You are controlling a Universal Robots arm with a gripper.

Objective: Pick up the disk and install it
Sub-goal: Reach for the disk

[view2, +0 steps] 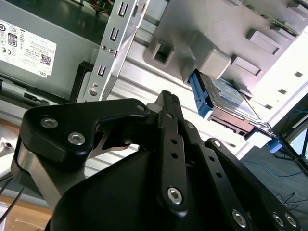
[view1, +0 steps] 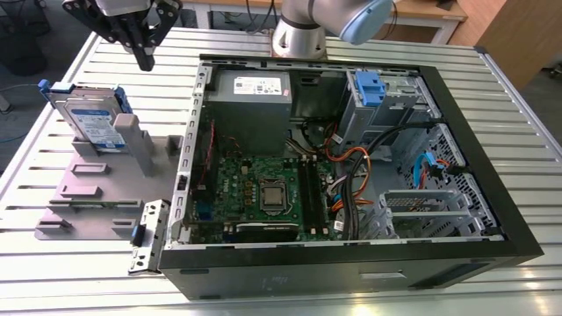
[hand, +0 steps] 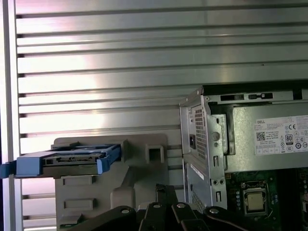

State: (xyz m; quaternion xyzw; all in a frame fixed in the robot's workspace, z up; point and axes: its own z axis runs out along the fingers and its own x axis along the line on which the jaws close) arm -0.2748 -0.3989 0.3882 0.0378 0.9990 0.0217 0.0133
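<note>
Nearest the exterior camera, the black front wall of the open computer case (view1: pixel 351 270) crosses the slatted metal surface (view1: pixel 79 276); a loose silver bracket (view1: pixel 147 234) lies just beside its near corner on the exterior view's left. Inside the case lies the green motherboard (view1: pixel 263 184), with cables and an open silver bay (view1: pixel 430 207) towards the exterior view's right.

Left of the case in that view, a grey fixture (view1: pixel 88 191) rests flat on the slats, near the case wall but apart from it; the disk (view1: pixel 92 122) stands on edge in a slot at the fixture's far end, leaning back a little, its white-and-blue label facing the camera. Seen from above in the first wrist view, the disk (hand: pixel 67 161) is a thin band lying parallel to the slats, blue bracket at both ends – which side is the longer I cannot tell.

Farther back in the case sit the grey power supply (view1: pixel 250 105), with a printed white sticker (view1: pixel 256 84) on it, and the blue-latched drive cage (view1: pixel 378 99); bare slats lie open beyond the fixture.

Above those slats hangs the end effector (view1: pixel 145 60), past the disk and well apart from it – fingers drawn together, gripping nothing; behind it rises the arm (view1: pixel 307 26).
</note>
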